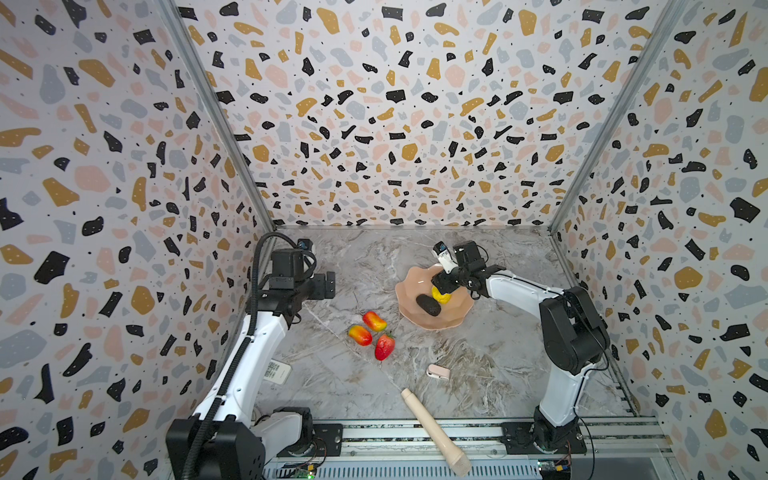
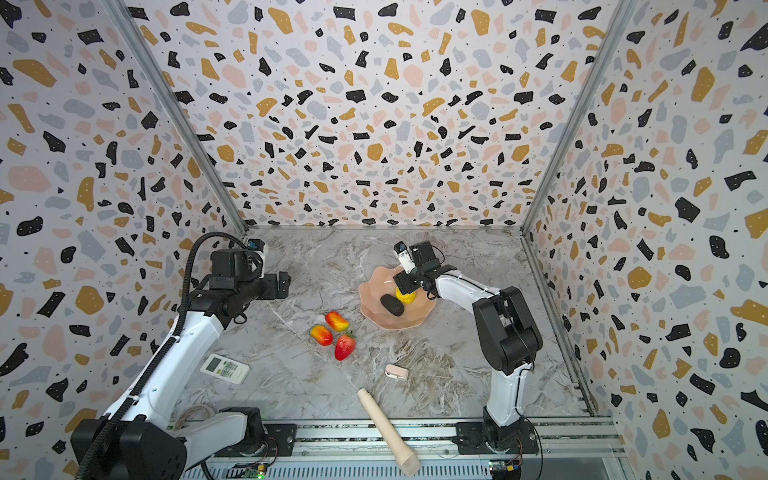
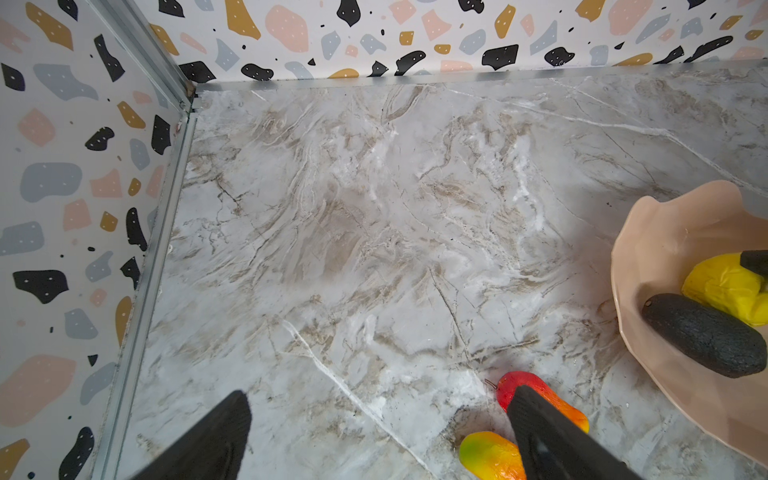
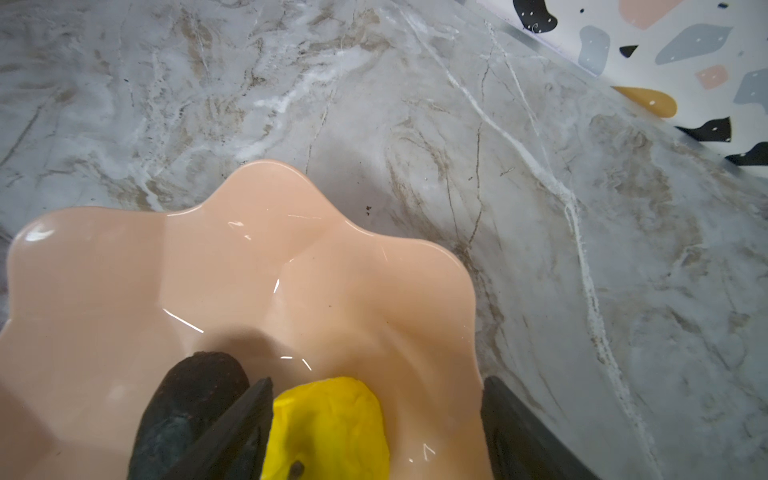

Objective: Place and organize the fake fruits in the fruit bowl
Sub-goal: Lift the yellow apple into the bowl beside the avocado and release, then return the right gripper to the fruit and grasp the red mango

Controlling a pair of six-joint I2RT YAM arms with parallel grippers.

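Yellow fruit [image 4: 332, 424] loose between our right gripper [image 4: 377, 380] jaws — parted, in fruit bowl [image 4: 124, 270] | left gripper [image 3: 380, 390] jaws apart — empty

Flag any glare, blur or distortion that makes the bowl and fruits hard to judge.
Right wrist view: white glare streaks on the fruit bowl, yellow fruit soft at close range. Left wrist view: marble table sharp, gripper fingers blurred. In both top views: wide-angle splays the walls, strawberry small yet clear.
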